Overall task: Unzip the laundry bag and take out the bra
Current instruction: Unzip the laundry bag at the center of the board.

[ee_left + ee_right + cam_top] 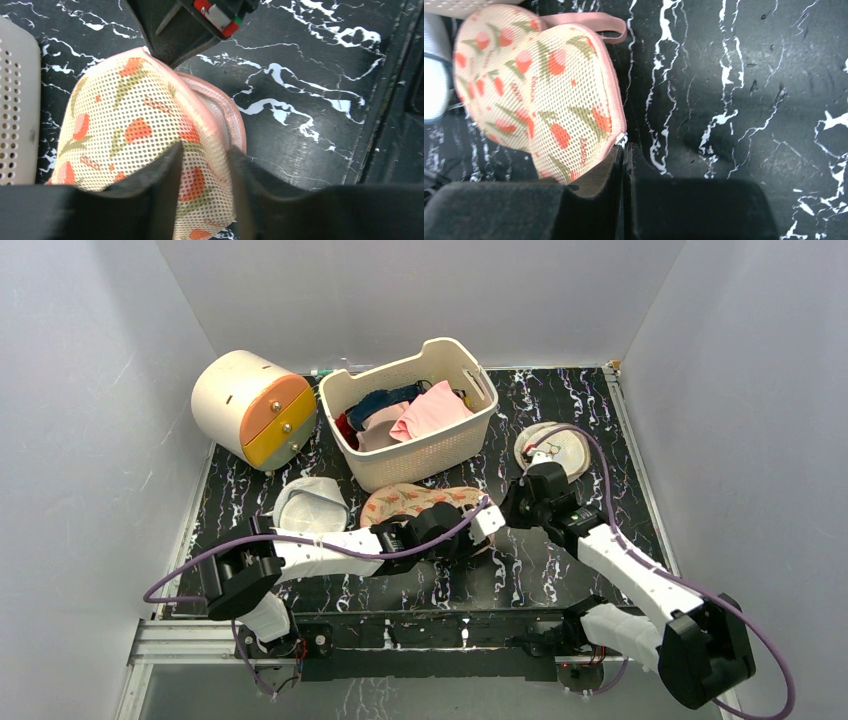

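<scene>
Top external view: we are finding the laundry bag [415, 502] partly lifted off the table [540, 575], just in front of the basket [440, 465], with both arms reaching in at its right end.
Left wrist view: the left gripper [204, 152] is partly open around the bag's rim, with printed mesh and pink trim [227, 107] bunched between its fingers. We are reading this as the anchoring hold being reset.
Right wrist view: the right gripper [624, 152] is squeezed closed, its fingers meeting right at the zipper pull [620, 140]. We are judging that it is pinching the pull's tab, though the tab itself is hidden between the pads.
Closure state: the zip is running closed along the whole edge that is showing in the right wrist view.
Contents: we are not seeing the bra in any view, so we are assuming it is sitting inside the closed bag.
Step in hand: we are placing this at the start of the unzip, with only the right grip taken and no opening showing.
Next move: we are expecting the right arm to draw the pull along the curved trim while the left arm is bracing the bag against that drag.
Caution: we are watching for the small tab slipping free, or the bag sliding instead of opening.
</scene>
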Controlling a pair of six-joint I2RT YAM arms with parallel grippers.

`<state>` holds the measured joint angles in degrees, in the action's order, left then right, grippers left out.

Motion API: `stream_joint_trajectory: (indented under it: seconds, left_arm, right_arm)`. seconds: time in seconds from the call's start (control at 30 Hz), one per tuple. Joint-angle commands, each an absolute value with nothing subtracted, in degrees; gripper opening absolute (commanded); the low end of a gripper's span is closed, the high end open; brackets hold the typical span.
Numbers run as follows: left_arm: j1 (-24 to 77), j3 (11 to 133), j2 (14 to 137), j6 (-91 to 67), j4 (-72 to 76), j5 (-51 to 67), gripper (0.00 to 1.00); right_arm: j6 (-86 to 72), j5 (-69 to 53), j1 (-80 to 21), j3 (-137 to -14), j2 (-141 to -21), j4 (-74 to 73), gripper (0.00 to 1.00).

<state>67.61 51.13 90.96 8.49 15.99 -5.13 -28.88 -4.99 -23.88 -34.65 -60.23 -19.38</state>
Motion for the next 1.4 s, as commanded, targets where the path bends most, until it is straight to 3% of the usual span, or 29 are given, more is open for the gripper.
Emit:
stream_joint_trajectory:
  seconds: [0.0,0.07,0.27,0.33,0.43,0.73,0.87,1.0,1.37]
  left_arm:
    - [68.28,51.71,86.05,6.08,15.30,-2.96,0.50]
    - [68.36,50.89,85.31,5.00,16.55,-1.41,0.65]
    - [68.49,51.63,87.46,3.55,16.20,1.31,0.88]
    - [68.59,52.40,88.80,3.71,15.06,2.58,0.94]
    - [69.36,52.91,89.86,4.97,14.01,2.55,0.94]
    - [70.67,52.42,91.22,9.23,11.52,-2.54,0.79]
    - [71.05,51.97,91.38,8.86,11.64,-6.62,0.57]
    - [71.10,51.47,89.97,9.85,12.38,-9.18,0.46]
    - [71.10,48.39,85.83,11.90,16.22,-12.08,0.04]
  right_arm:
    - [-32.67,-11.49,-23.20,-34.83,-54.32,-22.85,0.00]
    - [-33.33,-16.25,-23.20,-33.08,-52.14,-23.61,0.00]
    - [-33.47,-30.70,-23.20,-30.78,-48.81,-26.70,0.00]
    - [-33.99,-33.66,-23.20,-29.73,-47.76,-25.78,0.00]
    - [-33.52,-35.43,-23.20,-29.51,-47.20,-25.56,0.00]
    - [-29.86,-33.99,-23.20,-32.64,-49.00,-28.24,0.00]
    - [-29.15,-32.72,-23.20,-33.93,-48.76,-29.23,0.00]
    - [-28.86,-29.44,-23.20,-34.59,-48.53,-31.06,0.00]
    - [-30.63,-20.67,-23.20,-34.72,-50.46,-27.79,0.00]
